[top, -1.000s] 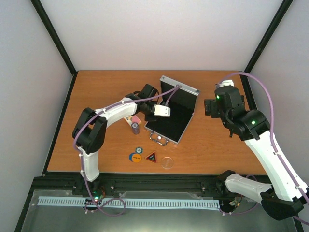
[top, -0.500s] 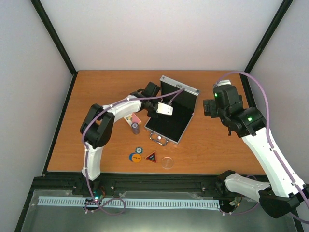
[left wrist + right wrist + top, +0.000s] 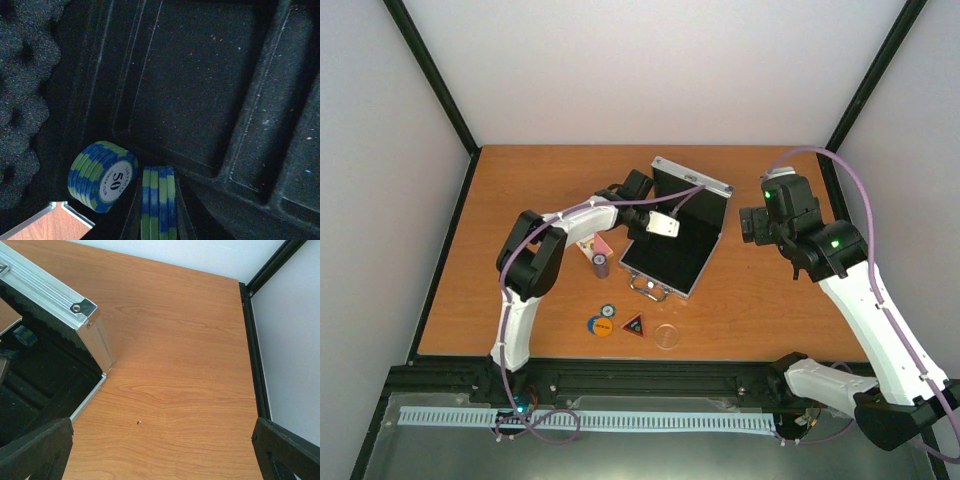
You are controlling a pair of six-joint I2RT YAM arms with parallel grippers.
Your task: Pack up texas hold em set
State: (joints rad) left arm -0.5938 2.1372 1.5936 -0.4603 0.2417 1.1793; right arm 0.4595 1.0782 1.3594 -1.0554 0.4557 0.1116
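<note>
The silver aluminium case [image 3: 692,270] lies open mid-table, its lid [image 3: 55,295] standing at the far side. My left gripper [image 3: 642,212] reaches into the case's far-left corner. In the left wrist view it [image 3: 159,212] is shut on a few blue-green poker chips [image 3: 159,190] held edge-on above the black tray. A stack of "50" chips [image 3: 102,175] lies in the tray beside them. My right gripper [image 3: 162,455] is open over bare wood right of the case, where it [image 3: 752,225] hovers.
On the table left and front of the case are a pink-white card pack [image 3: 595,243], a dark chip stack [image 3: 601,265], an orange disc [image 3: 601,325], a black-red triangle [image 3: 634,324] and a clear disc [image 3: 667,336]. The case handle [image 3: 648,287] faces the near side.
The left arm's elbow has swung right and forward, carrying the gripper deeper toward the case's far-left corner. The right arm has barely shifted.
</note>
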